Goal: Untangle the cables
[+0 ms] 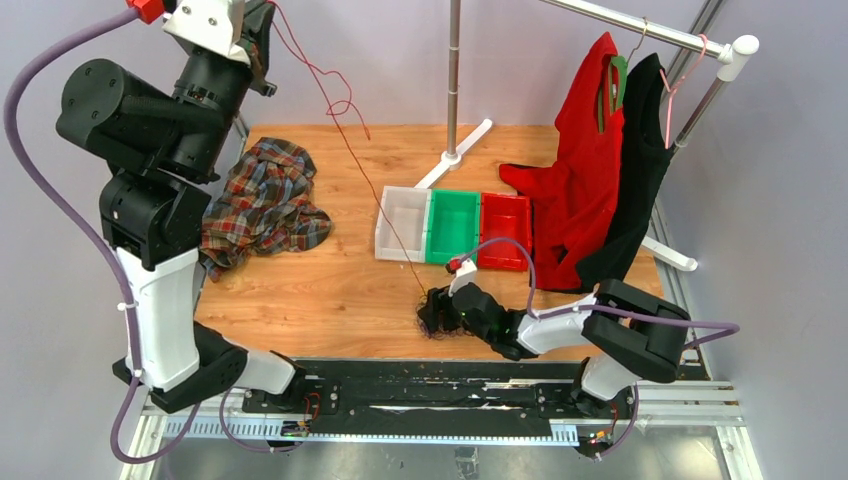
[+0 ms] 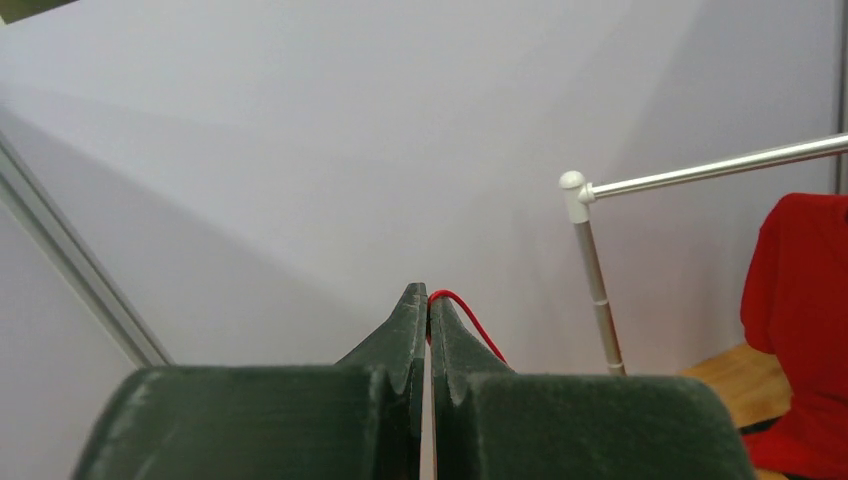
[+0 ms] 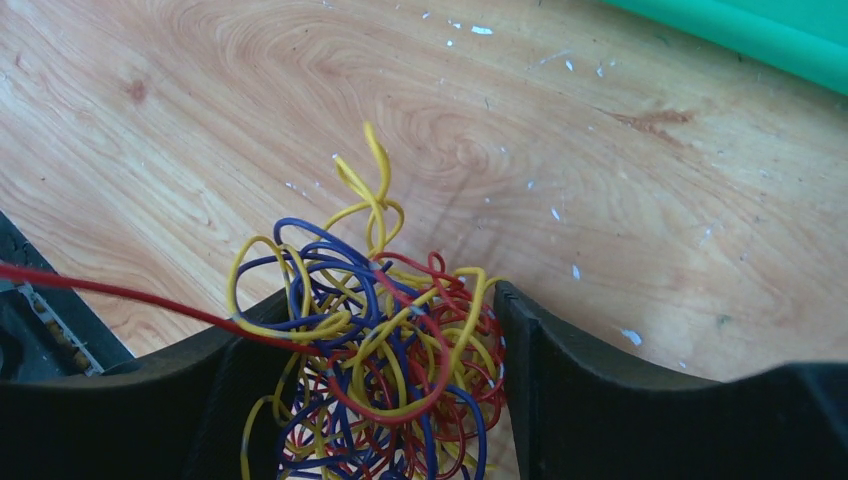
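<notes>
Near edge: right gripper [image 3: 385,300] lies low on the table [image 1: 330,290], its jaws closed in on either side of the tangle [image 3: 420,360], a knot of red, yellow and blue wire that fills the gap between them. Judged purpose: an anchor, so the knot cannot be dragged while one wire is drawn out. How firmly it bites I cannot tell.

One red strand [image 3: 120,292] leaves the knot and climbs away over the wood, passing over the white tray [image 1: 408,191], left of the green tray [image 1: 433,228], with the plaid shirt [image 1: 262,205] well apart further left.

Far and high: left gripper [image 2: 428,300] is raised above the back of the table, jaws pressed together on the strand's upper end. Height is the point here, I judge. The lift puts length between the pinch and the knot. A loose tail carries a slack loop, but the strand to the knot runs nearly straight.

View notes:
- Right wrist alone resolves the colours and how densely they interlock; from the top view the knot reads as a dark clump.
- Left wrist alone shows the pinch itself, plus the garment rail [image 2: 700,167] behind it.
- Only the top view shows both ends of the strand at once.
</notes>
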Motion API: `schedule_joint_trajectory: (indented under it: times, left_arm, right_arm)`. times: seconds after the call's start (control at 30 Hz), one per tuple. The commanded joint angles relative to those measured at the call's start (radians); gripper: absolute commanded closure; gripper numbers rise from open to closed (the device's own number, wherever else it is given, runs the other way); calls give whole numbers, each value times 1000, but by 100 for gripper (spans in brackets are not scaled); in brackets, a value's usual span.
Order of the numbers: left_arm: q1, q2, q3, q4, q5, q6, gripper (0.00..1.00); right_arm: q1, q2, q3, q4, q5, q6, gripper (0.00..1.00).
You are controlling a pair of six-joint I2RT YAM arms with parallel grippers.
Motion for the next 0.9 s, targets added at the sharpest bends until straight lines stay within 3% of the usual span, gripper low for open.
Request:
schedule_joint_trajectory:
  times: [0.0, 0.07, 0.13, 0.27, 0.4, 0.43, 0.6, 0.73, 0.8, 0.87]
  left_arm:
    - [-3, -10, -41, 108, -59, 38, 100]
    - [-3, -40, -132, 5, -5, 14, 100]
    - [-3, -146, -347, -16, 20, 10, 100]
    - [-2, -355, -828, 67, -23, 55, 99]
    - [-2, -486, -1123, 52, -101, 88, 100]
    - [-2, -507, -1173, 33, -110, 96, 100]
    - [-2, -539, -1322, -136, -122, 108, 98]
    - [-2, -557, -1451, -123, -216, 145, 95]
    - [-1, -565, -1513, -86, -228, 165, 82]
    - [-1, -560, -1552, -87, -171, 167, 62]
  right_arm:
    - [23, -52, -43, -3, 26, -15, 34]
    - [23, -95, -39, -17, 14, -30, 38]
    - [23, -142, -21, -58, 10, -49, 46]
    - [17, -212, 29, -139, -2, -109, 70]
    - [2, -239, 71, -205, -27, -154, 97]
    - [-2, -236, 82, -220, -30, -163, 99]
    - [-12, -207, 148, -279, -92, -224, 99]
    - [-12, -184, 183, -338, -122, -266, 99]
    - [-14, -166, 197, -375, -150, -284, 99]
    - [-14, -146, 203, -407, -184, -295, 98]
